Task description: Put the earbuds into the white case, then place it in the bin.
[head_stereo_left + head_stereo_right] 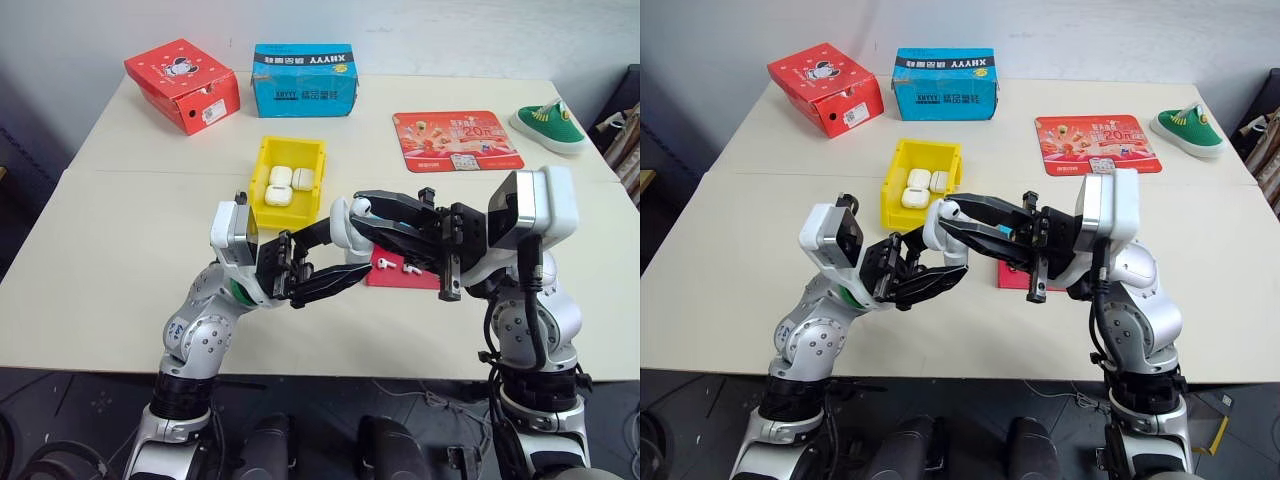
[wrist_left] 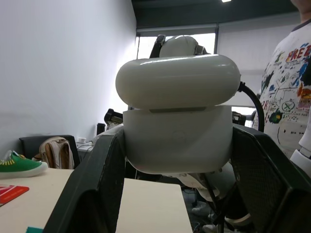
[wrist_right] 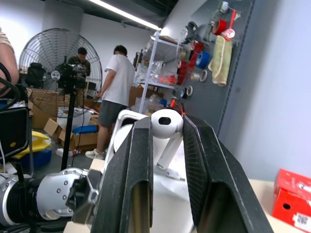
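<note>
I have an earbud (image 3: 166,124) pinched in my right hand (image 1: 362,213), raised beside the white case (image 2: 178,115) my left hand (image 1: 335,281) clamps, lid ajar for loading above the counter (image 1: 120,260); the yellow bin (image 1: 262,163) waits just beyond.

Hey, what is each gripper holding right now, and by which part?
Left gripper clamps the white case by the sides of its lower body, lid ajar. Right gripper pinches an earbud by its head, stem hanging free.
</note>
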### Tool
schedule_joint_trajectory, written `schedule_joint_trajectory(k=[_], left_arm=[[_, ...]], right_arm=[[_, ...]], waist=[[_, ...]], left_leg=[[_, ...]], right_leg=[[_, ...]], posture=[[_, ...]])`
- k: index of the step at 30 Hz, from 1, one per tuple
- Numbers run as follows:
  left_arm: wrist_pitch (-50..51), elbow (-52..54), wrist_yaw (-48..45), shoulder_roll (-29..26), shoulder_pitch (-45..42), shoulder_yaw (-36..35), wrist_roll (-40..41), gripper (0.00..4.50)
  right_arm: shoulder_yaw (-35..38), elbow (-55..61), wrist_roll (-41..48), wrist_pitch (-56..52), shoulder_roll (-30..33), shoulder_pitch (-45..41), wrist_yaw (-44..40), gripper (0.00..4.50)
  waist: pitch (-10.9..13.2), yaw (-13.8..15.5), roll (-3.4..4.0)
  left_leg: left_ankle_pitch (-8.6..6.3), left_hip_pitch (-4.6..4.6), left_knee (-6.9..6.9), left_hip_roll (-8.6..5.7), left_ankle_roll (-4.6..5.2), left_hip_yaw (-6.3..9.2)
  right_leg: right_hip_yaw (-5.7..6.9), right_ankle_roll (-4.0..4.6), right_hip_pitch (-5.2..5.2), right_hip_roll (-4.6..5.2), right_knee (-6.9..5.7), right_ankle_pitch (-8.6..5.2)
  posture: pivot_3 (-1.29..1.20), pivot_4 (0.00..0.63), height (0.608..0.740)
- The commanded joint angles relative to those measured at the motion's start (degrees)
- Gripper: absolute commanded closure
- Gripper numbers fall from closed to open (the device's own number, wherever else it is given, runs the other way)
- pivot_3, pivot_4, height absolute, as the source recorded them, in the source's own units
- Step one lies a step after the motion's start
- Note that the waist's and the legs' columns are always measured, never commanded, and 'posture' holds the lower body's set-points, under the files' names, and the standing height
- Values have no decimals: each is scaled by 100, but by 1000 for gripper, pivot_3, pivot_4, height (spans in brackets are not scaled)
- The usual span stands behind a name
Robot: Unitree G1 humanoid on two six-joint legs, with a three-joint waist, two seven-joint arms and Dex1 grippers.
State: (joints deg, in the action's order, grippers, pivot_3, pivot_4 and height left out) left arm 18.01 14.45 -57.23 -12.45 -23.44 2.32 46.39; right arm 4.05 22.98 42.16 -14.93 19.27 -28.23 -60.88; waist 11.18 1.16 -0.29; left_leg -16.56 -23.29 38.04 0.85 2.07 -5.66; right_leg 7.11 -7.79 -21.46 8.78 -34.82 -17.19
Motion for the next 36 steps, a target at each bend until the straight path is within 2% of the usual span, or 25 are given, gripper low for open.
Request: schedule_joint_trajectory(k=[1,11,21,29,33,36], left_arm=[[-106,143,-31,38,-64,-12,-9,1733],[-165,262,16,124,-37,32,-100,1733],[-230,243,24,242,-90,39,-221,1733],[-345,191,9,303,-101,5,-311,1733],[-427,202,-39,177,52,-68,-373,1733],[-485,266,-76,33,224,-105,-415,1733]], right_arm=[[-62,-96,-49,129,118,63,-99,4051],[-263,-409,-151,210,265,56,-264,4051],[-372,-304,260,-319,535,176,-327,4051],[-175,-305,362,-282,737,148,-348,1443],[312,-211,597,-450,1078,208,-140,78],[798,-232,627,-504,1469,421,-53,31]], waist=[[0,0,0],[0,0,0],[0,1,0],[0,6,0],[0,13,0],[0,22,-1]], left_leg=[[0,0,0,0,0,-1],[0,0,0,1,0,-3],[0,0,0,2,0,-3],[0,0,0,3,1,-3],[0,0,0,4,0,-3],[-1,-2,0,3,2,-4]], right_leg=[[-1,0,-1,0,0,0],[-3,0,-2,0,1,0],[-4,1,-2,0,2,1],[-4,2,-2,1,3,1],[-3,2,-1,1,4,1],[-3,2,-1,3,7,1]], posture=[[0,150,740],[0,150,740],[0,150,740],[0,150,740],[0,150,740],[0,150,740]])
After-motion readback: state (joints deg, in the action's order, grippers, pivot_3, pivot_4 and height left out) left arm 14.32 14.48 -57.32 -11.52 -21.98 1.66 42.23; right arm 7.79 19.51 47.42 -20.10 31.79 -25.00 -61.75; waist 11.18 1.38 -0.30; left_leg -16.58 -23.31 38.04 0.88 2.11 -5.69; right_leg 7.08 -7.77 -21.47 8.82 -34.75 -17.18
